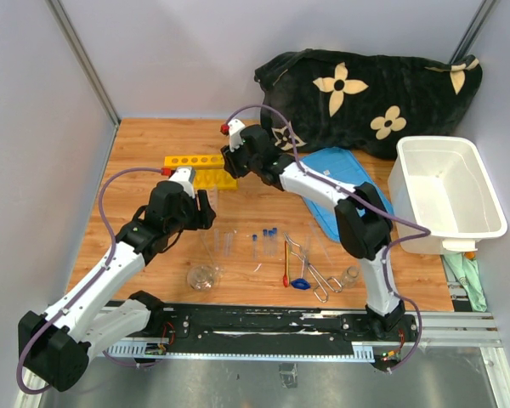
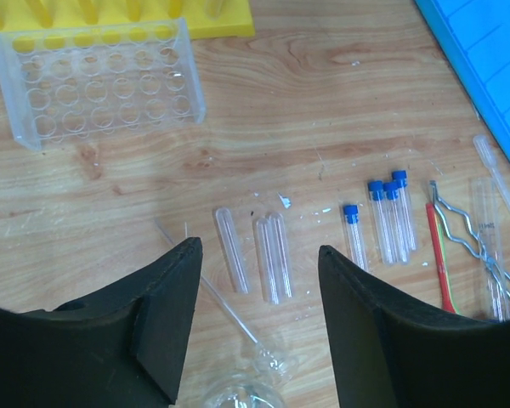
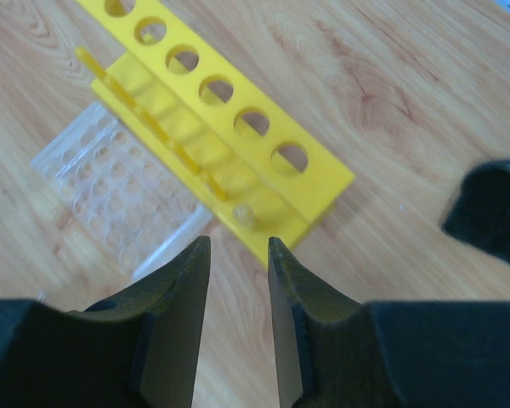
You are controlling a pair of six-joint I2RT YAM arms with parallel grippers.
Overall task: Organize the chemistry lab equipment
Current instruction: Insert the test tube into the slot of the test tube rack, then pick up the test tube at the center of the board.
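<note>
The yellow holed tube rack (image 1: 200,170) stands at the back left, with a clear plastic rack (image 2: 98,85) against its near side. My right gripper (image 3: 238,244) hovers just above the near end of the yellow rack (image 3: 221,110); its jaws are apart and empty. My left gripper (image 2: 259,248) is open and empty above three uncapped clear tubes (image 2: 272,255). Blue-capped tubes (image 2: 389,217) lie to their right. Beyond those are the red-handled spatula (image 2: 438,255) and the metal tongs (image 2: 476,246). A glass flask (image 1: 204,276) stands near the front edge.
A blue lid (image 1: 340,183) lies flat right of centre. The white tub (image 1: 446,187) stands at the right edge. The black flowered cloth (image 1: 365,93) is heaped at the back. A thin glass rod (image 2: 212,289) lies by the flask. A small beaker (image 1: 350,274) stands front right.
</note>
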